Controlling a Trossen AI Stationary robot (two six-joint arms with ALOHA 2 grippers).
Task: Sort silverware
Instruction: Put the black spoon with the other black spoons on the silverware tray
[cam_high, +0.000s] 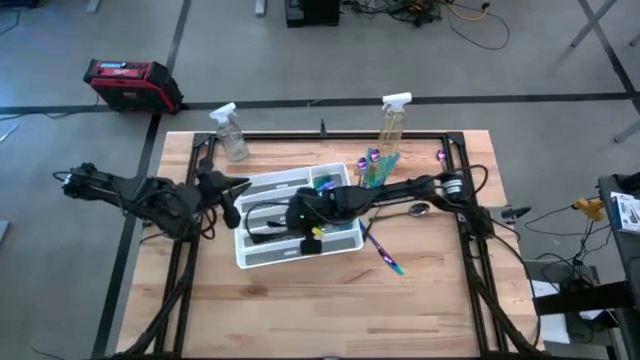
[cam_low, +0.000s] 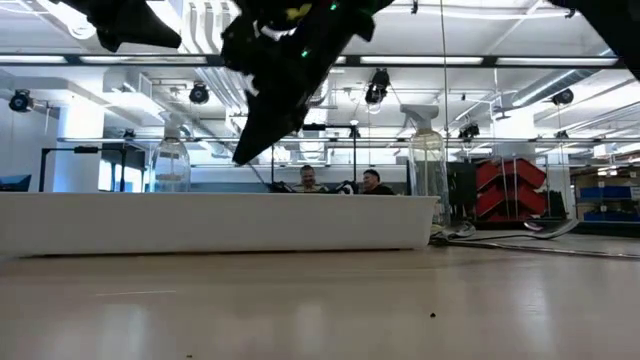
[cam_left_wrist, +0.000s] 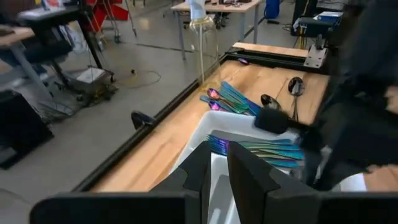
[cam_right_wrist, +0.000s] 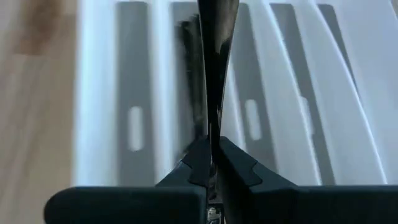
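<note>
A white compartment tray (cam_high: 345, 240) lies mid-table. My right gripper (cam_right_wrist: 212, 163) reaches over it from the table's right and is shut on a slim dark utensil (cam_right_wrist: 214, 74). In the low view this gripper (cam_low: 285, 80) hangs above the tray's wall (cam_low: 200, 222). Iridescent silverware lies in the tray's far compartment (cam_left_wrist: 264, 149), and more lies heaped on the table (cam_high: 378, 166) by a spray bottle. My left gripper (cam_left_wrist: 219, 171) is raised at the tray's left end, its fingers a narrow gap apart with nothing between them. My right gripper pinches the dark utensil by its near end (cam_right_wrist: 211, 134) between its two fingers. The utensil runs straight on ahead of the fingers, along them, slanting down toward the table's left over the tray's compartments. Its free end (cam_low: 243, 155) is above the tray's rim.
Two clear spray bottles (cam_high: 230, 132) (cam_high: 393, 120) stand at the table's far side. A loose iridescent utensil (cam_high: 386, 255) and a spoon (cam_high: 418, 210) lie on the wood right of the tray. People sit in the room beyond the table (cam_low: 340, 182).
</note>
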